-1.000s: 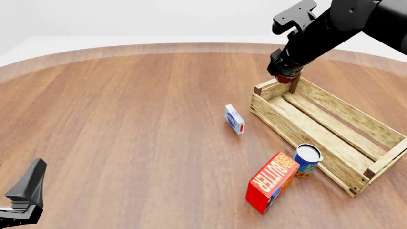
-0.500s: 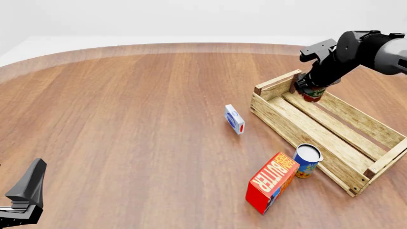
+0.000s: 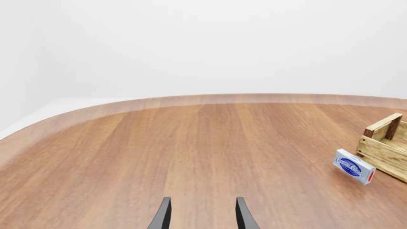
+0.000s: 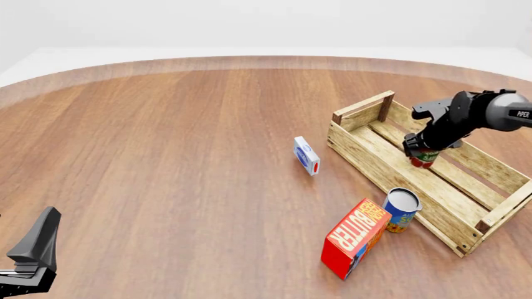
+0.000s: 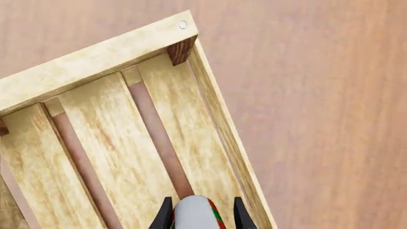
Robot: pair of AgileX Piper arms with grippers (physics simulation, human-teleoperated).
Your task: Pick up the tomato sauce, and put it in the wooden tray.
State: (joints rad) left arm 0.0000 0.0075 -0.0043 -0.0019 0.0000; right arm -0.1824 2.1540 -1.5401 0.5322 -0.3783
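The right pincer (image 4: 422, 151) is reaching down into the tray (image 4: 378, 159) and is clenched on the sauce can (image 4: 424, 159), which is showing just below its fingers, red with a green band. In the right wrist view the can's pale top (image 5: 194, 213) is sitting between the two dark fingers (image 5: 165, 215), pressed on both sides, with the tray's slatted floor (image 5: 108, 143) spreading out beyond the fingertips and a dark corner post (image 5: 180, 50) further ahead. The can is hanging low inside the tray, over its middle slats; whether its base is touching the floor cannot be told.

The blue-and-yellow can (image 4: 402, 210) is standing upright on the tabletop (image 4: 166, 156) outside the tray, touching or just beside its near long wall, nearer the camera than the right pincer. The butter box (image 4: 356, 237) is leaning just beside that can, further still from the pincer. A small white-and-blue box (image 4: 306, 155) is lying on its edge to the left of the right pincer, near the tray's outer wall but apart from it.

The left pincer (image 3: 201, 215) is hovering low over bare tabletop, well apart from everything, its fingers spread and gripping nothing. Ahead of it and off to one side, the small box (image 3: 353, 166) and a tray corner (image 3: 384, 143) are showing.
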